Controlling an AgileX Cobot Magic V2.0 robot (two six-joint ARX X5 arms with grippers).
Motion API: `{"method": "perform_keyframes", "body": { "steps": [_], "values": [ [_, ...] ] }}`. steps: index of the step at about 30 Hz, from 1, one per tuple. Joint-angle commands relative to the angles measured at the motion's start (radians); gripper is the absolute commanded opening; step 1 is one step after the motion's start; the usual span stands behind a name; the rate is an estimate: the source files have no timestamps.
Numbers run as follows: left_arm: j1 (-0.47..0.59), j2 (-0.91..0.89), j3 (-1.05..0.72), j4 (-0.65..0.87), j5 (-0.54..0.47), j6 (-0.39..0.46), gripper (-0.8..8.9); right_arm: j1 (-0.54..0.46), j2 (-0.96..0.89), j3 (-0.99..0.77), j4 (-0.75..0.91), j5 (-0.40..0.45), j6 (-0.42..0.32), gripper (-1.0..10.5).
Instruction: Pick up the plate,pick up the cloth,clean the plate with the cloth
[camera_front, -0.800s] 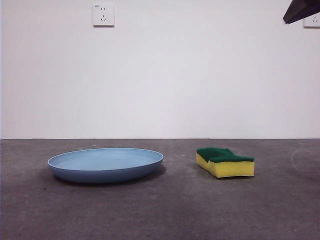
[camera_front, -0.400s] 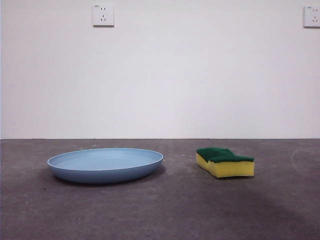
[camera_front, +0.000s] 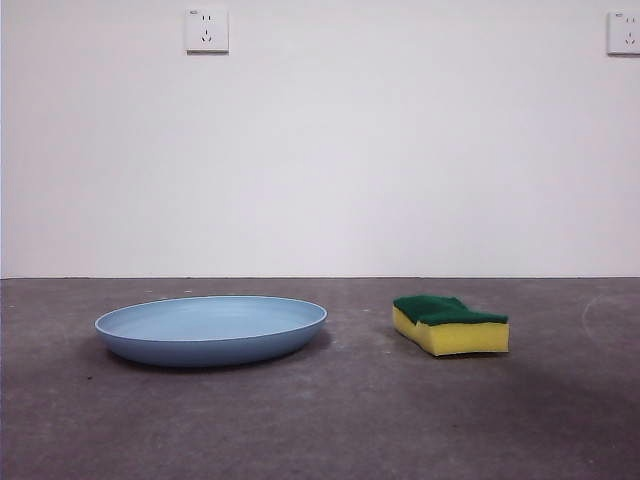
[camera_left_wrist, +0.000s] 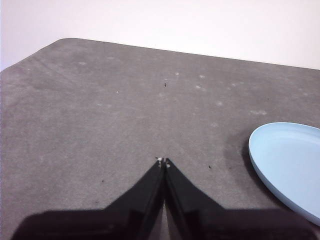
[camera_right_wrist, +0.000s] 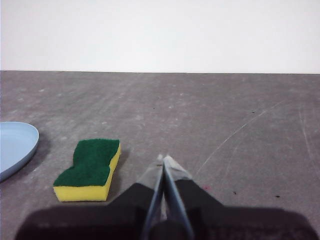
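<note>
Front view gives you the plate (camera_front: 211, 330) flat on the grey table (camera_front: 350, 420), with the sponge (camera_front: 450, 324) lying apart from it, green side up. Your left gripper (camera_left_wrist: 163, 161) hangs clenched over bare table with the plate's rim off to one side. Your right gripper (camera_right_wrist: 163, 158) is clenched too, empty, with the sponge near it.

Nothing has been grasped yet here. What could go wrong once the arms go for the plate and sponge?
The plate lies flat with a low rim, so the shut left gripper may slide it rather than lift it. The sponge sits close to the plate's edge, so the right gripper could nudge the plate.
</note>
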Motion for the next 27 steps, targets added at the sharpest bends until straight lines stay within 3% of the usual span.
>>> {"method": "perform_keyframes", "body": {
  "steps": [1, 5, 9, 27],
  "values": [
    [0.003, -0.003, -0.013, 0.003, -0.002, 0.013, -0.01, 0.000, -0.050, -0.020, -0.036, 0.000, 0.037, 0.0],
    [0.003, -0.003, -0.013, 0.003, -0.002, 0.013, -0.01, 0.000, -0.054, -0.020, -0.114, -0.002, 0.042, 0.0],
    [0.003, -0.003, -0.013, 0.003, -0.002, 0.013, -0.01, 0.000, -0.054, -0.020, -0.130, 0.001, 0.108, 0.0],
    [0.003, -0.003, -0.013, 0.003, -0.002, 0.013, -0.01, 0.000, -0.048, -0.020, -0.129, 0.003, 0.107, 0.0]
  ]
}}
